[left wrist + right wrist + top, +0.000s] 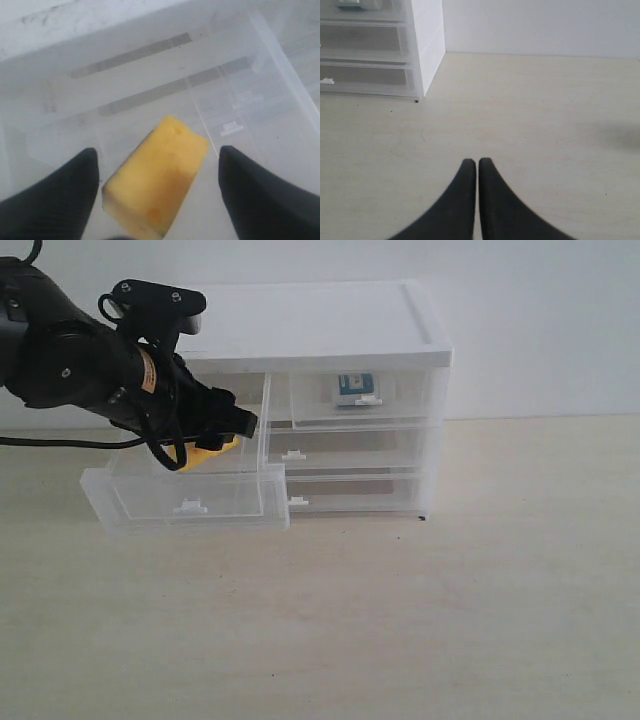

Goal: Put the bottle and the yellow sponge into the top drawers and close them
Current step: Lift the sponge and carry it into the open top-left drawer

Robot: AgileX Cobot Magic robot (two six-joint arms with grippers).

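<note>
Left gripper hangs open inside the pulled-out open top drawer. You can see a clear gap between each of its fingers and the yellow sponge, so nothing is gripped. The sponge lies just below the gripper, between the fingers, and appears to rest on the drawer floor. Its long axis runs slantwise away from the gripper toward the drawer's back, not across the jaws.

I judge the placing done on this side. Your next move calls for lifting straight out, then reaching the drawer's handled front wall, which sits below the gripper on the side away from the cabinet. This arm is by far the nearer one.

Beyond the gripper, the bottle sits inside the shut top drawer.

Only the left wrist view shows the gaps. The exterior view hides most of the sponge behind the arm, but it alone shows how far the drawer stands out.

Right gripper is closed on nothing over the desk, well apart from the cabinet.
</note>
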